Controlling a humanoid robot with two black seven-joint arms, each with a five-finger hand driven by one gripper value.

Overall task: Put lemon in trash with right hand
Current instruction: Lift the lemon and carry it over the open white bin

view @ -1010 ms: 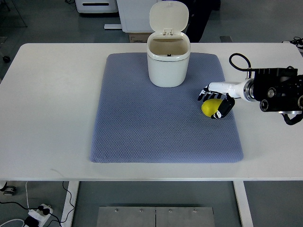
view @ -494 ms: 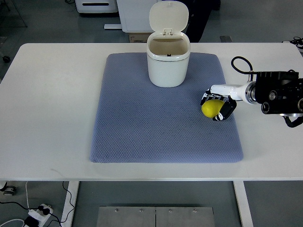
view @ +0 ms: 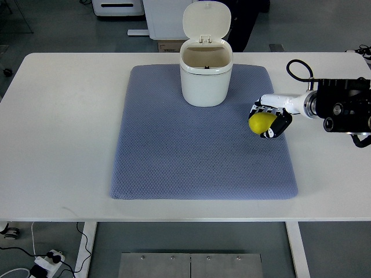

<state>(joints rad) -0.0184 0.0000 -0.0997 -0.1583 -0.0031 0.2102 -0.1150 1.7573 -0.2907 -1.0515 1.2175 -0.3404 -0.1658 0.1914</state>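
Blue mat (view: 197, 156): smooth yellow lemon (view: 261, 122) in rt robot hand (view: 270, 119).

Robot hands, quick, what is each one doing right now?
Right robot hand: closed around the lemon, over the blue mat.
Left robot hand: not in the picture.

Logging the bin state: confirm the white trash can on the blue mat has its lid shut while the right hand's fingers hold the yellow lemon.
Wrong on the lid: the top view shows the white plastic trash can with its lid flipped open. The rest stands: it sits on the blue textured mat, and the right hand grips the yellow lemon.
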